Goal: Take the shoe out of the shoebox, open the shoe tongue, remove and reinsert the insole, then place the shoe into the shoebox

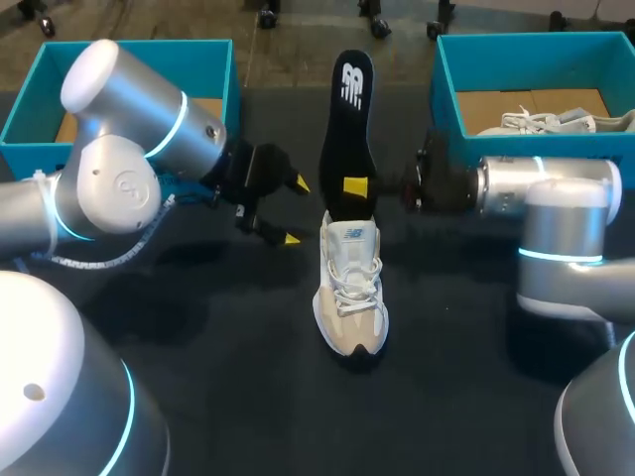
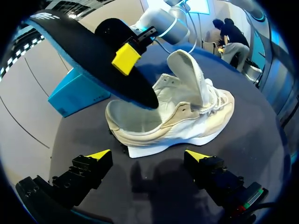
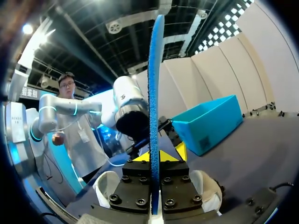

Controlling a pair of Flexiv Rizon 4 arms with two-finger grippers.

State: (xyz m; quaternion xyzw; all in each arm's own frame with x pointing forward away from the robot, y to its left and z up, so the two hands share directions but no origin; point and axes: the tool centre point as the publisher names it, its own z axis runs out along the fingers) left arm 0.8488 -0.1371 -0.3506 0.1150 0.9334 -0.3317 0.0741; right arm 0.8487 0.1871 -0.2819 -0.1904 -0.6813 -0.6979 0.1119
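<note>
Your right gripper is closed narrowly on the insole. Its yellow tips pinch the thin black-and-blue sheet from both faces, a little above the insole's lower end. The right wrist view shows the insole standing on edge, straight up between the fingers. The insole slants up and away from the white and beige sneaker, and its lower end sits at the mouth of the sneaker by the heel. You cannot tell how far in it reaches. The sneaker rests on its sole in the middle of the dark table, toe pointing toward you. Its tongue is lifted up and back toward the heel. Your right arm comes in from the right with its wrist lying level, pointing across the table at the sneaker's heel. Your left gripper is spread wide and holds nothing. It hangs just beside the sneaker's heel, on its left and clear of it. In the left wrist view the sneaker lies side-on ahead of the open fingers. Your left arm enters from the left with the wrist angled toward the sneaker. A teal shoebox stands at the far left of the table. A second teal shoebox at the far right holds another pale shoe.
</note>
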